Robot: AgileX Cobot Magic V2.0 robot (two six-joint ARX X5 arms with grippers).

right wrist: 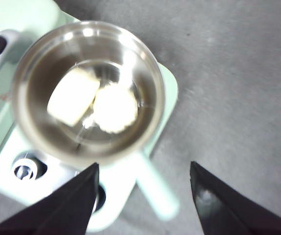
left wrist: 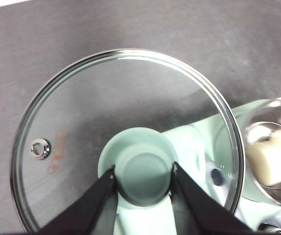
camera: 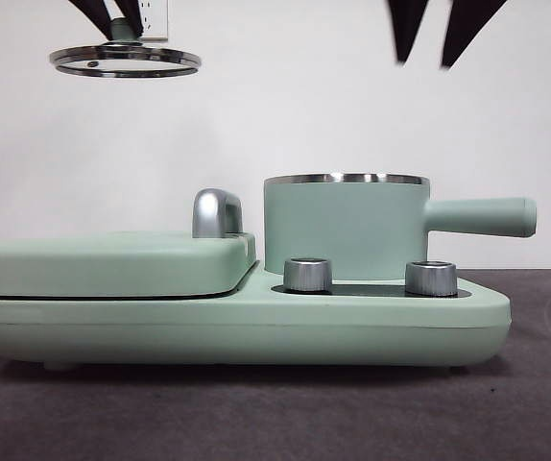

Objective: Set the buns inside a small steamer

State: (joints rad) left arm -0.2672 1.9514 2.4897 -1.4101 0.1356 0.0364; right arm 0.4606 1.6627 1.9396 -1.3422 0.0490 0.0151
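We find both buns [right wrist: 94, 100] side by side inside the small steamer [camera: 345, 226]. Left gripper [left wrist: 143, 172] pinches the glass lid [left wrist: 126, 122] knob aloft at ten o'clock; right gripper [right wrist: 143, 169] spread, empty.

The left hand [left wrist: 143, 171] hangs high in the air, its jaws clamped on the lid's knob [left wrist: 144, 166]. The right hand [right wrist: 143, 196] hovers high too, jaws spread, holding nothing.

I can read nothing; the glass lid [left wrist: 126, 142] I hold bears a small orange printed mark, too blurred to make out.
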